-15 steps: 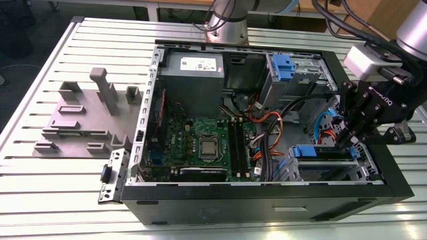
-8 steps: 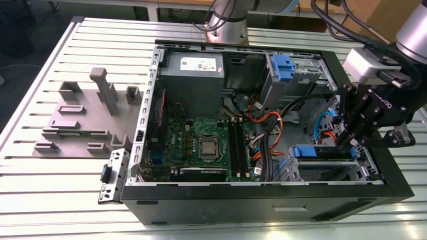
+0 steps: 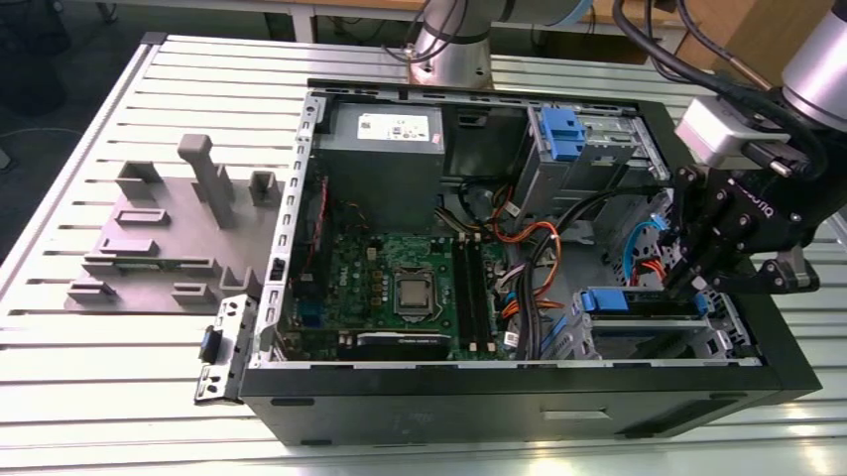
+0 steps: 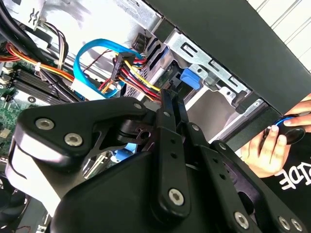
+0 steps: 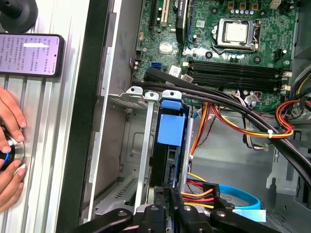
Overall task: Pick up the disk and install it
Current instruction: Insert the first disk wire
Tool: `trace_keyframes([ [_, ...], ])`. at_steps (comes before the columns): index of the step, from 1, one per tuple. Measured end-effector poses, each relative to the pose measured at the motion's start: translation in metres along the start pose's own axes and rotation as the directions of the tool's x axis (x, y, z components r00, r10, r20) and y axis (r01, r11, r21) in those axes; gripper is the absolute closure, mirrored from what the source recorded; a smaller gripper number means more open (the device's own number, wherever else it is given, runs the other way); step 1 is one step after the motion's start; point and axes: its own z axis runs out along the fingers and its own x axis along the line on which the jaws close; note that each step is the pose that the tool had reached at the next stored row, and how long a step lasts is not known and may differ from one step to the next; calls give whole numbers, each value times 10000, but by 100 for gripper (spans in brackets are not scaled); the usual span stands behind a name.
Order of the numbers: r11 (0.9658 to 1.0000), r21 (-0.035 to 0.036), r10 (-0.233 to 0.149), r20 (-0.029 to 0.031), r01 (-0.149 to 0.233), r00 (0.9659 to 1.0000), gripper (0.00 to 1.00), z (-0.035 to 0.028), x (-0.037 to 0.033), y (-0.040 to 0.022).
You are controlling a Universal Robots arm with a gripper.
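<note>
Black tool point(image 4: 169, 94) linkage, closest to both wrist cameras: its fingers point(image 4: 167, 145) are set narrow, almost together, with the tips at the near end of the disk point(image 5: 171, 130); whether they pinch it cannot be told. Disk stands on edge inside the drive cage point(image 5: 145, 145), its blue carrier bracket flanked by the cage's silver rails. Just beside the cage, a blue data cable point(image 4: 78, 65) and red, yellow and orange power wires point(image 4: 138, 80) loop past. Beyond the cage, a black cable bundle point(image 5: 218, 97) crosses in front of the green motherboard point(image 5: 214, 53). On the cage's other side, past the black case wall point(image 5: 92, 121), a person's hand point(image 5: 8, 116) is over the slatted surface point(image 5: 53, 126), near a phone point(image 5: 30, 54).
</note>
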Motion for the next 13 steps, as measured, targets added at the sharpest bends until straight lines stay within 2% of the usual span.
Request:
trace_keyframes([
  [13,10000,-8,79,6,-79,10000,84,7,-26,-3],
])
